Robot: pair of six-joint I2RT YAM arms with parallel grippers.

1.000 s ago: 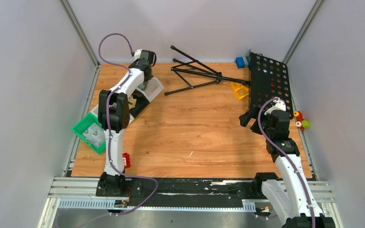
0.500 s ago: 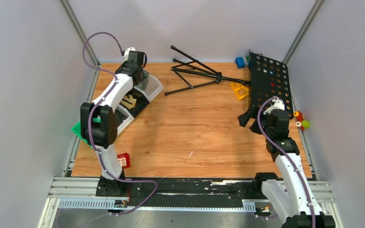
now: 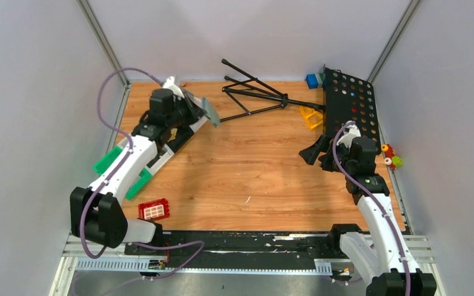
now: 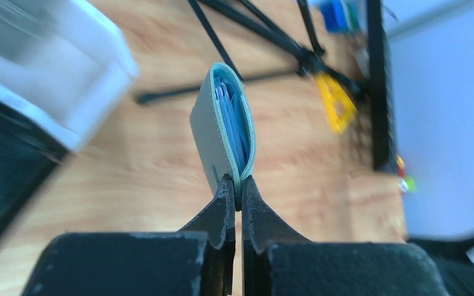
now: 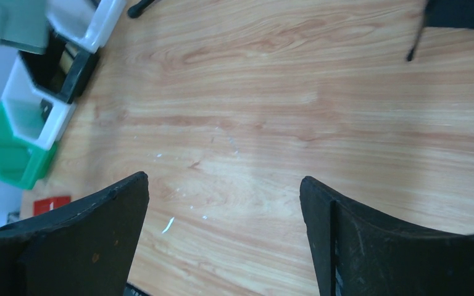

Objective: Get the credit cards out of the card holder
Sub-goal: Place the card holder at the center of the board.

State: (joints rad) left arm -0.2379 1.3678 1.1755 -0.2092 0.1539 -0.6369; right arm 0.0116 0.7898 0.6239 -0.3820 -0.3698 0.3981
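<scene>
Wooden counter [image 3: 253,166] between grey walls: our left end effector [image 4: 234,185] is pressed tight on one edge of the card holder [image 4: 219,132], holding it folded and off the counter near the white bins [image 4: 80,80] at the far left. Pale blue leaves [image 4: 231,111] show inside; cards or sleeves, we cannot tell. Our right end effector [image 5: 222,185] hovers spread wide over the counter's right side.

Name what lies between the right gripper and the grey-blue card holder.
Top view: bare wooden table, save the black stand leg by the card holder.
</scene>
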